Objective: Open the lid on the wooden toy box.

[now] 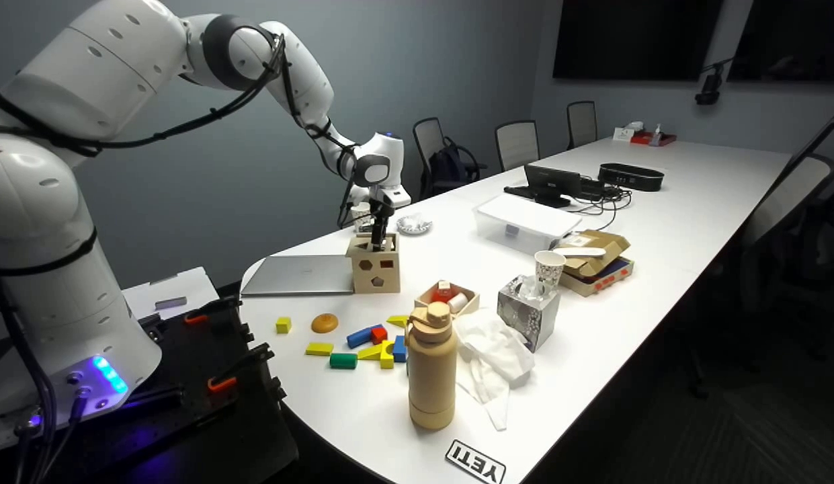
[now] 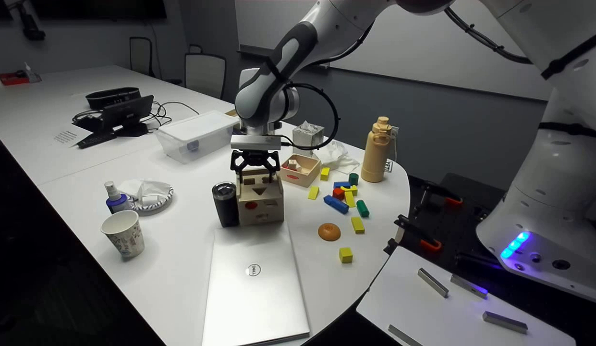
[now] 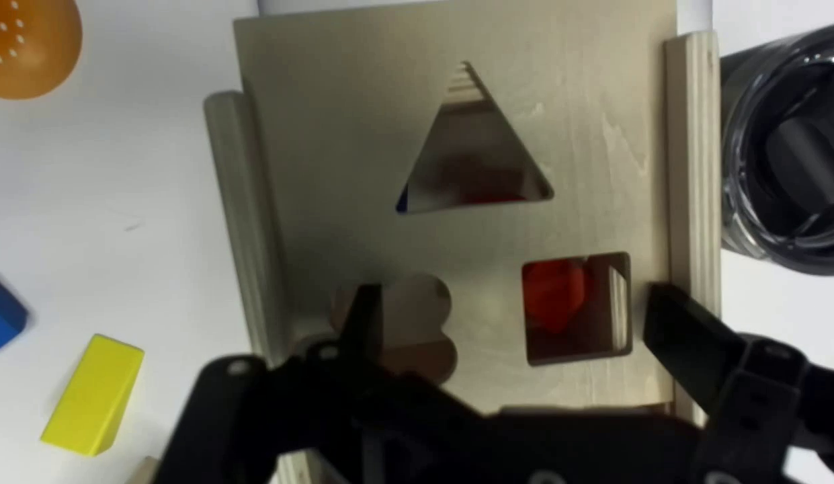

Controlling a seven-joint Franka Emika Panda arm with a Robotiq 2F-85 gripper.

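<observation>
“White first, at the far left of an exterior view: the arm (image 1: 248, 57), its base (image 1: 60, 282) planted low, its links upright, bent over high up, then sloping down to the right.”

“And right of the base?”

“A grey laptop (image 1: 302, 277) on the table (image 1: 356, 403), its badge (image 2: 253, 270) reading DELL. Just beside it stands the wooden toy box (image 1: 376, 273), the lid (image 3: 484, 262) lying on top with one edge jutting past the ends of the side rails (image 3: 692, 168).”

“How does the gripper (image 3: 515, 292) stand?”

“Pointing down over the lid, fingers (image 3: 692, 343) spread wide, clasping nothing that I can see. In the wrist view one finger overlaps the clover-shaped hole (image 3: 417, 323); whether it dips inside, I can't tell.”

“Any more lettering?”

“Farther right come a tan bottle (image 1: 433, 370) and, behind it, an open wooden tray (image 2: 311, 176) whose red oval mark (image 2: 292, 177) is too small to read. Last, flat on the table near the bottle's foot, a label (image 1: 475, 461) says YETI.”
</observation>
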